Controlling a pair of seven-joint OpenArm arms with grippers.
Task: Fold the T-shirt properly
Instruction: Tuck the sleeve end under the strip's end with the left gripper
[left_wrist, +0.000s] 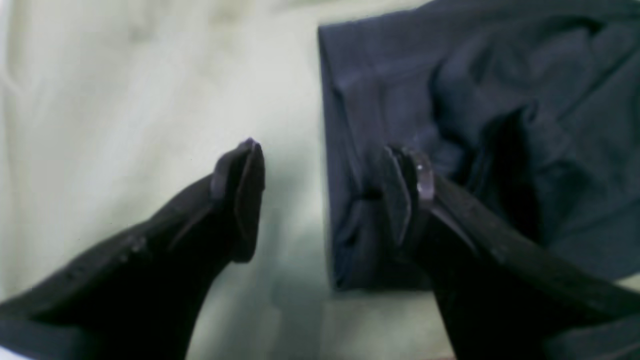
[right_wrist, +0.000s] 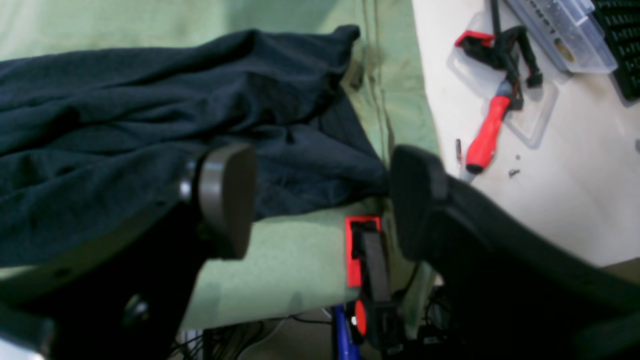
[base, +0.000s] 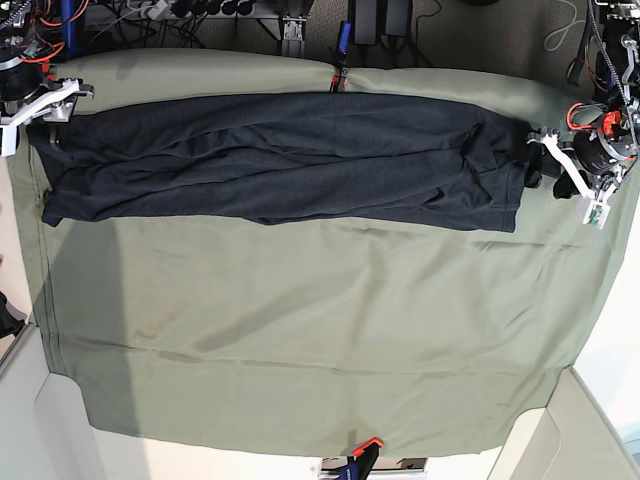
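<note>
Navy T-shirt (base: 280, 160) lies in a long band; left gripper (left_wrist: 325, 195) and right gripper (right_wrist: 320, 200) both released, apparently for regrasping.

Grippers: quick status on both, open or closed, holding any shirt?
Left gripper: open, one finger hovering over the T-shirt edge, nothing clamped.
Right gripper: open, holding nothing, at the shirt's other end.

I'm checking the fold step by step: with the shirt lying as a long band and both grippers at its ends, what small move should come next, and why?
Probably lift both arms clear. The left gripper and right gripper stand open, holding nothing, and the T-shirt lies in a long folded band on the green cloth, ready for regrasping at the ends.
</note>
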